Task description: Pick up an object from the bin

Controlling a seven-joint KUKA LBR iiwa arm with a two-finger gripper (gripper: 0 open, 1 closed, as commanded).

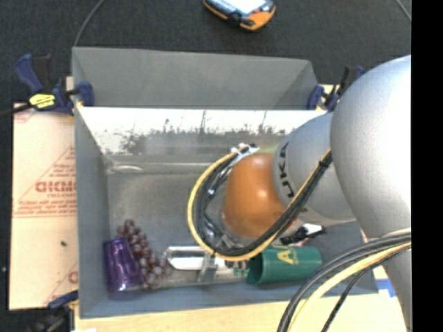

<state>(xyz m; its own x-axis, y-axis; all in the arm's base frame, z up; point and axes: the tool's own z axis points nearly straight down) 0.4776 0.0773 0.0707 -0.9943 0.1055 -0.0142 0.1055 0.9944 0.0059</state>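
Dark floor all round; grey metal bin (90, 206) set on pale boards, with a black-and-orange handheld device (239, 5) lying on the floor beyond the bin's far wall.

Arm (367, 151) enters over the bin's right side, silver, bulky. Orange cover (252, 196) at the wrist, looped by yellow and black cables (196, 209).

Claw (208, 265) is down low by the near wall, roughly mid-length of it. Wide or narrow: cannot tell, as the wrist and cables mask most of it.

Things on the bin floor, all along the near wall:
- Purple cylinder (119, 265), lying in the near-left corner.
- Bunch of dark purple grapes (142, 251), touching the cylinder on its right side.
- Pale clear piece (181, 259), oblong, lying flat just right of the grapes. The claw sits at its right end, at or just above it; contact not readable.
- Green can (287, 265) with a yellow mark, on its side, just right of the claw and partly under the wrist.

Nothing seen gripped. Far half of the bin floor bare grey metal.
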